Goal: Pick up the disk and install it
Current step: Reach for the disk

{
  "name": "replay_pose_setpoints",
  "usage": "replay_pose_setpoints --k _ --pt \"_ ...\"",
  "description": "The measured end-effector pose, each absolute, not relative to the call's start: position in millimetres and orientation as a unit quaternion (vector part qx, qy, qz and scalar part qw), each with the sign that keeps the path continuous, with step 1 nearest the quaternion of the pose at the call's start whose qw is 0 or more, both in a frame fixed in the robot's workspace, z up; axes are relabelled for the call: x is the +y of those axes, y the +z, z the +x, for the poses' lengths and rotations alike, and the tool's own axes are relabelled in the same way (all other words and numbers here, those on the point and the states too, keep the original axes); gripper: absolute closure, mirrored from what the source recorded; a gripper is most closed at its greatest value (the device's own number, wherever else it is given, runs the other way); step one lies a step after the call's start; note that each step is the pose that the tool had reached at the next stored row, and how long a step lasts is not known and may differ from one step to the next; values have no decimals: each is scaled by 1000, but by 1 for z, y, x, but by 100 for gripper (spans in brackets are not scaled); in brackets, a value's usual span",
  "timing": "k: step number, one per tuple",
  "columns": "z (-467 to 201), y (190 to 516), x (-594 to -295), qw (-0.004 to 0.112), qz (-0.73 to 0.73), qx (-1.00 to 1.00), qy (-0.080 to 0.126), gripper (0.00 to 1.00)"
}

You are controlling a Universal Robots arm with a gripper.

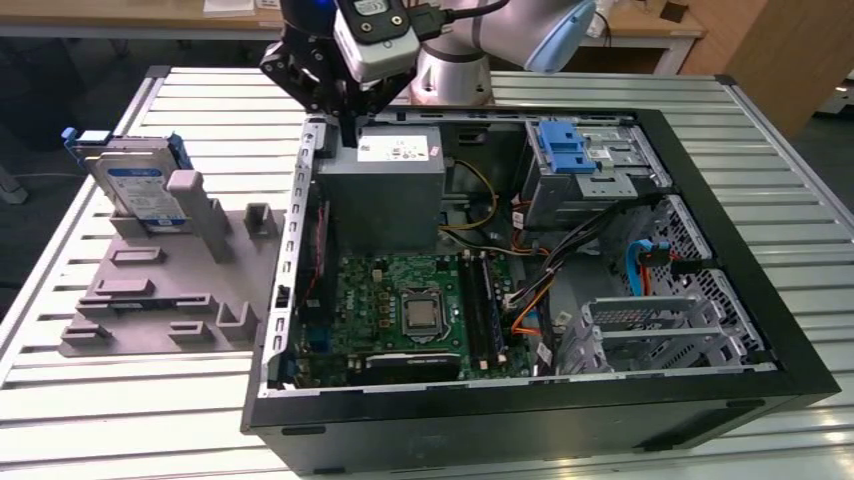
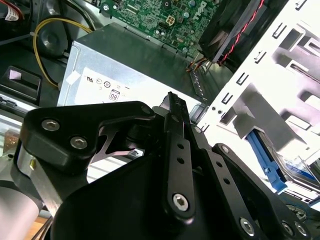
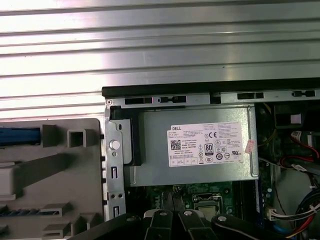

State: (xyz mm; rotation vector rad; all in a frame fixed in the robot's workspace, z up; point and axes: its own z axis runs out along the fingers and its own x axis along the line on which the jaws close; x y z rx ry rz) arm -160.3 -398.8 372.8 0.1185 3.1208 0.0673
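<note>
Hovering over the grey power supply box point(image 1: 380, 195) inside the open computer case point(image 1: 534, 425): hand point(image 1: 350, 132), fingers closed together, holding nothing. Disk point(image 1: 138, 188): upright in grey holder point(image 1: 154, 290) on worktop point(image 1: 120, 420), at the exterior view's left, well apart from hand.

A grey box point(image 3: 195, 175) with a white sticker point(image 3: 207, 145) sat inside the open case point(image 3: 200, 91), against its rim, the green board point(image 3: 235, 192) beside it. The tool point(image 3: 169, 197) hung over the box, fingers together. A grey fixture point(image 3: 50, 170) lay on the ribbed counter point(image 3: 160, 45) alongside
</note>
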Motion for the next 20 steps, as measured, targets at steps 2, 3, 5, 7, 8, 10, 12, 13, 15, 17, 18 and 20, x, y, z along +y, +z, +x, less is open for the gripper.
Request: replay_pose_setpoints --k 2,3,5,7,8,10,12,13,15,17,18,20 --pt "-161 372 -399 9 38 999 22 89" --pt "-161 372 -399 9 38 999 22 89" --pt "-161 372 -399 9 38 999 22 89" --pt "-162 372 -399 8 38 999 22 89" --pt "-162 372 -399 8 38 999 22 89" --pt "-163 371 -399 8 38 999 22 89" --pt "-163 371 -399 8 38 999 21 89" --pt "-163 371 -399 8 38 999 21 89" --pt "-164 371 -399 8 38 999 22 89" --pt "-164 371 -399 8 38 999 21 89" --pt "-165 370 -399 8 38 999 22 89" --pt "-165 370 -399 8 38 999 22 89"
